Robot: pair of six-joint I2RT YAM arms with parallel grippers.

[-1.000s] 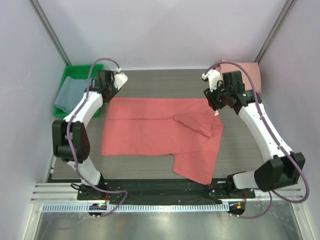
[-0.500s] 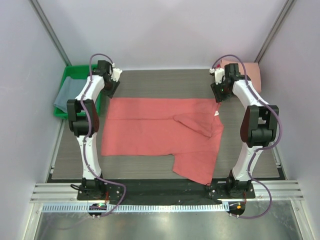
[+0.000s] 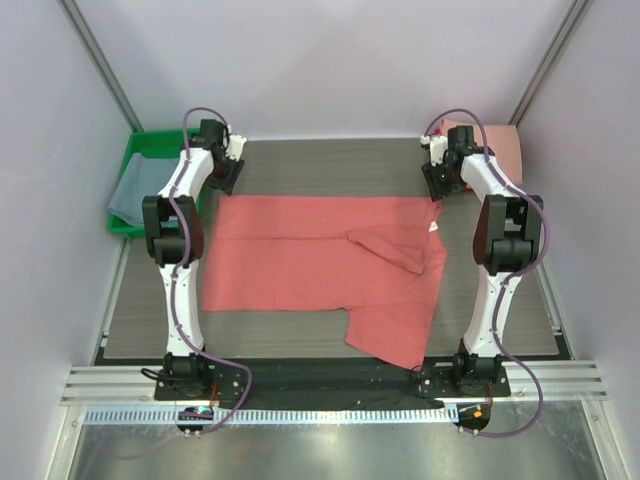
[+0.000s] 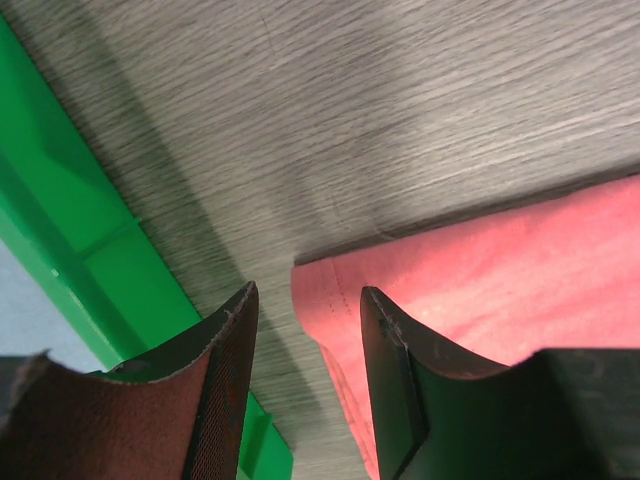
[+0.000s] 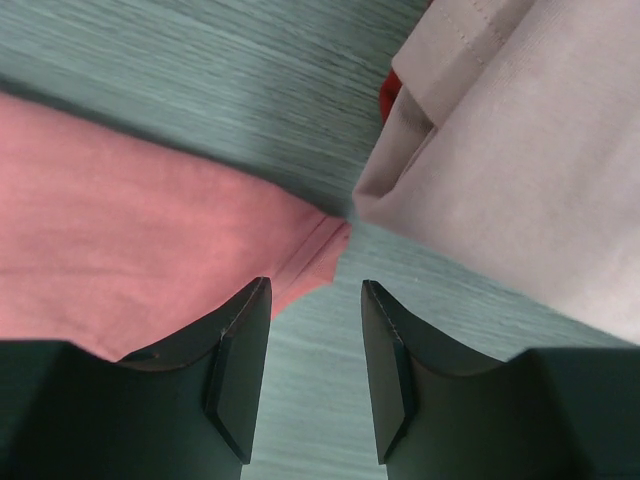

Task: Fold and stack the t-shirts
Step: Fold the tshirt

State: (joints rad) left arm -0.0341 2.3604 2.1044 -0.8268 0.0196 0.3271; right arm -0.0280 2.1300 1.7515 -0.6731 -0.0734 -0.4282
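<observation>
Green plastic tray (image 3: 150, 144) at far-left corner, grey wood-grain table (image 3: 330, 165), pale walls (image 3: 330, 70) w/ metal posts (image 3: 100, 60), slotted rail (image 3: 330, 413) along near edge

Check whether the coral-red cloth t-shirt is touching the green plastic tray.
Apart. The left wrist view shows a strip of grey table between the coral-red cloth t-shirt and the green plastic tray.

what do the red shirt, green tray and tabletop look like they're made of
The coral-red t-shirt: soft matte cloth, likely cotton knit; limp folds, stitched hem. The green tray: smooth rigid plastic; slight sheen, moulded rib. The table: matte grey with wood-grain streaks, probably laminate.
</observation>
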